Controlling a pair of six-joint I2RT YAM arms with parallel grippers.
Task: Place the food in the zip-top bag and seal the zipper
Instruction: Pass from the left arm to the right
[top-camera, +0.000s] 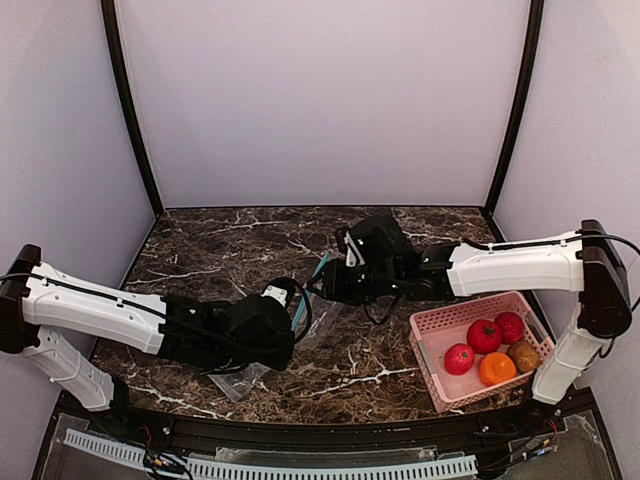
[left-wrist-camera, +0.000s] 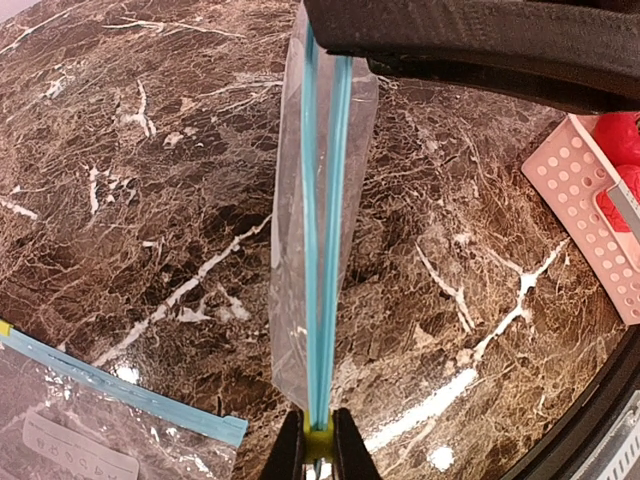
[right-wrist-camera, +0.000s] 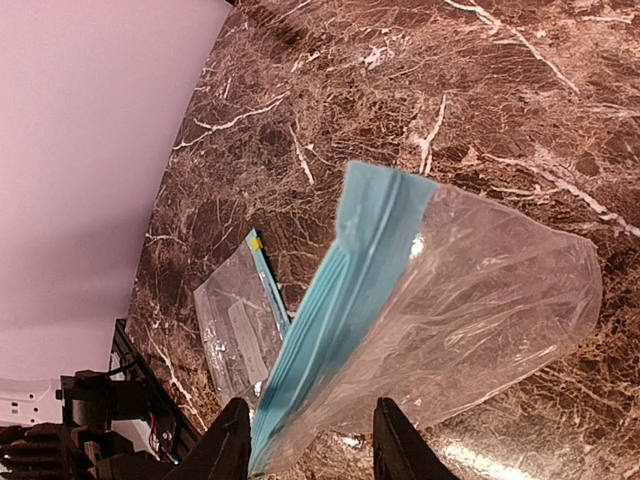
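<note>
Meanwhile, all the food sits in the pink perforated plastic basket (top-camera: 465, 307) at the right side of the dark marble-patterned table (top-camera: 220, 250). It holds three glossy red round fruits (top-camera: 484, 335), one orange round fruit (top-camera: 496, 368) and a brownish oval fruit (top-camera: 524, 355), packed close together.

Left of the basket, the clear plastic zip-top bag (right-wrist-camera: 460, 300) hangs above the table between the two arms. It is empty, with its blue zipper strip (left-wrist-camera: 318, 250) stretched edge-up. The left gripper (left-wrist-camera: 318, 447) is clamped on the yellow end of that strip. At the strip's other end, the right gripper (right-wrist-camera: 310, 440) has its jaws apart, one finger on each side and not pressed onto it.

A second clear zip-top bag (top-camera: 240, 380), also empty, lies flat on the table under the left arm.
</note>
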